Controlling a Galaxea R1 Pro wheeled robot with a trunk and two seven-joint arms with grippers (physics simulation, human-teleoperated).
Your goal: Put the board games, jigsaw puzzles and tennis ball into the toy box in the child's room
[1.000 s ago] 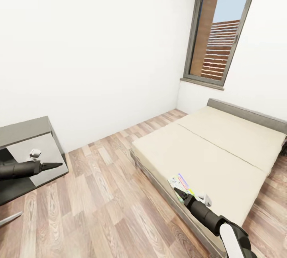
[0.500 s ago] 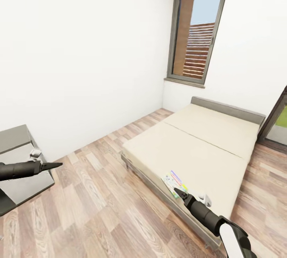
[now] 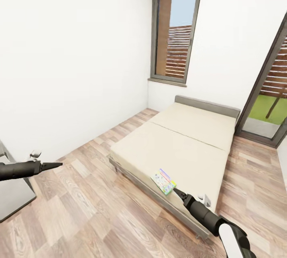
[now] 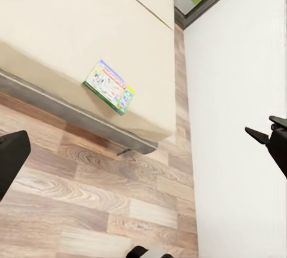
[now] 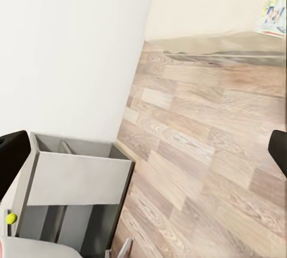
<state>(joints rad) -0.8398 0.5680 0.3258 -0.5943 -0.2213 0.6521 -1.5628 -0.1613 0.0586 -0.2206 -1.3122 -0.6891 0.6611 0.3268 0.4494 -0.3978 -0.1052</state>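
Game box (image 3: 164,181) flat near bed (image 3: 187,138) foot edge, just ahead of right end effector (image 3: 175,191), nearer arm; long axis diagonal; both end effectors' opening unclear; left end effector (image 3: 57,165) well apart

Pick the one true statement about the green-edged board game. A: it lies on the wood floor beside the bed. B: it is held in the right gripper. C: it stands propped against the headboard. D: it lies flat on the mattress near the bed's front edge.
D: the board game lies flat on the beige mattress of the bed close to its near edge, with the right gripper beside it and not holding it.
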